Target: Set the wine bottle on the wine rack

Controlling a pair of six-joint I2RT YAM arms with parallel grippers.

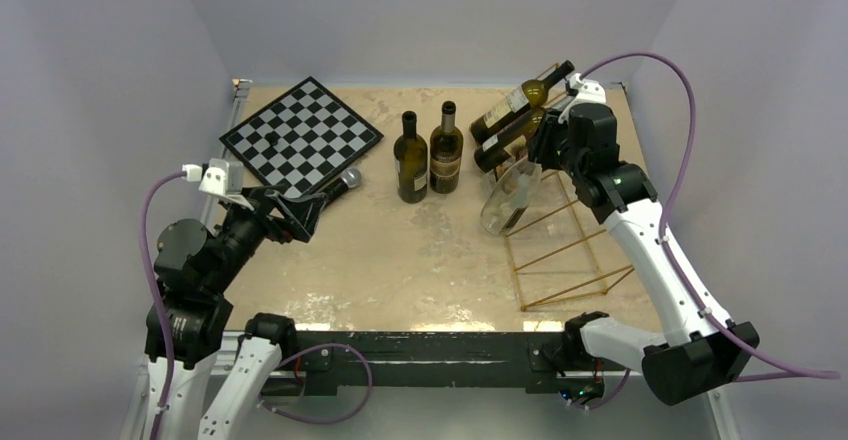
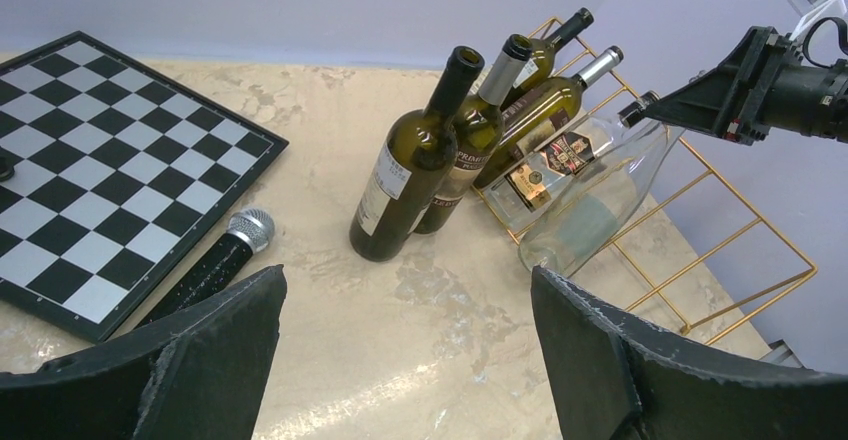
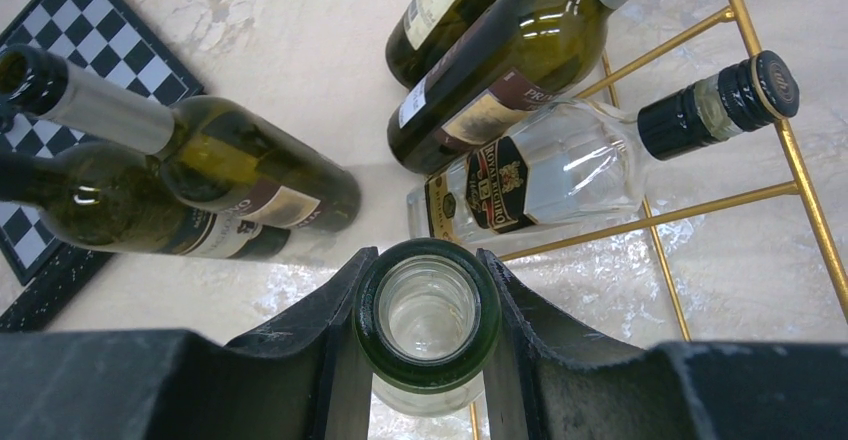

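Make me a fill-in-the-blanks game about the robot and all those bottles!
The right tool grips the clear wine bottle by its ____.
____ dark bottles stand upright on the table.
The microphone lies beside the ____.
Missing words: neck; Two; chessboard.

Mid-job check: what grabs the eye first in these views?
The right gripper is clamped on the open neck of a clear bottle, held tilted at the gold wine rack on the right. Three bottles already lie on the rack's far end, and two dark bottles stand upright in the middle.
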